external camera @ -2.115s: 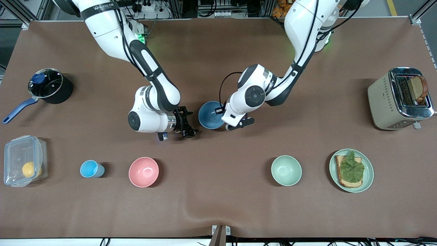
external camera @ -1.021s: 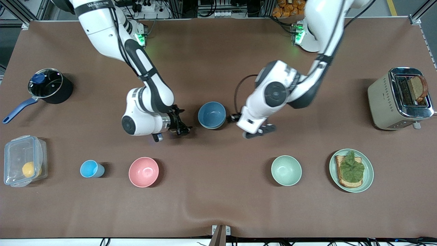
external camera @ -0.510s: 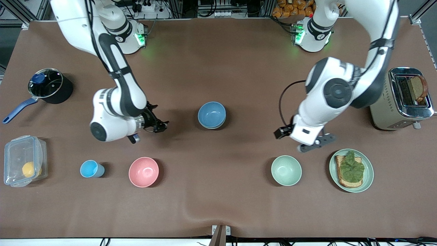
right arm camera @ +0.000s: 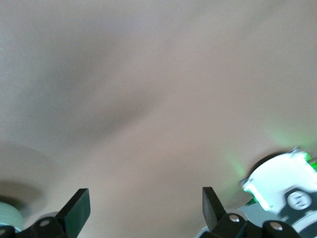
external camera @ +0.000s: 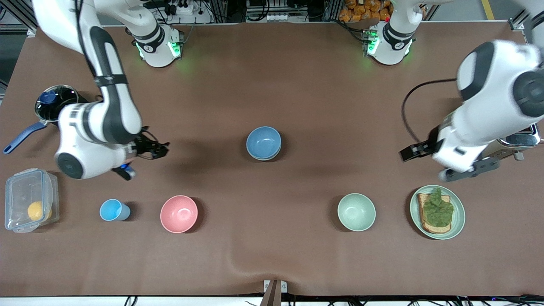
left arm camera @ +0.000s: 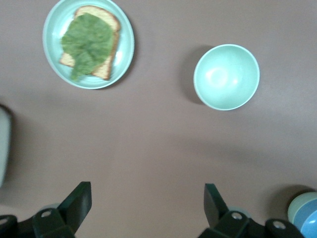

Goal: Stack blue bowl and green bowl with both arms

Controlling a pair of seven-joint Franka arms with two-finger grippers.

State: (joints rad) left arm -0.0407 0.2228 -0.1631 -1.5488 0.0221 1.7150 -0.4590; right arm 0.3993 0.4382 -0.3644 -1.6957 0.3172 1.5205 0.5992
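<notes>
The blue bowl (external camera: 263, 141) stands in the middle of the table, nested in the green bowl, of which only a thin rim shows below it. Both show at the edge of the left wrist view, the green rim (left arm camera: 297, 205) around the blue bowl (left arm camera: 310, 226). My left gripper (external camera: 465, 171) is open and empty over the table between the toaster and the plate; its wrist view (left arm camera: 146, 192) shows bare table between the fingers. My right gripper (external camera: 158, 149) is open and empty over the table toward the right arm's end, also seen in its wrist view (right arm camera: 143, 196).
A paler mint bowl (external camera: 356, 211) (left arm camera: 226, 77) and a plate (external camera: 460, 221) (left arm camera: 49, 34) with toast and lettuce lie nearer the front camera. A toaster (external camera: 472, 123), a pink bowl (external camera: 179, 213), a light-blue cup (external camera: 113, 210), a lidded box (external camera: 25, 191) and a pot (external camera: 63, 108) stand around.
The left gripper let go of the blue bowl, which stays nested in the green bowl. Both arms swung away from the stack toward their own ends of the table.
</notes>
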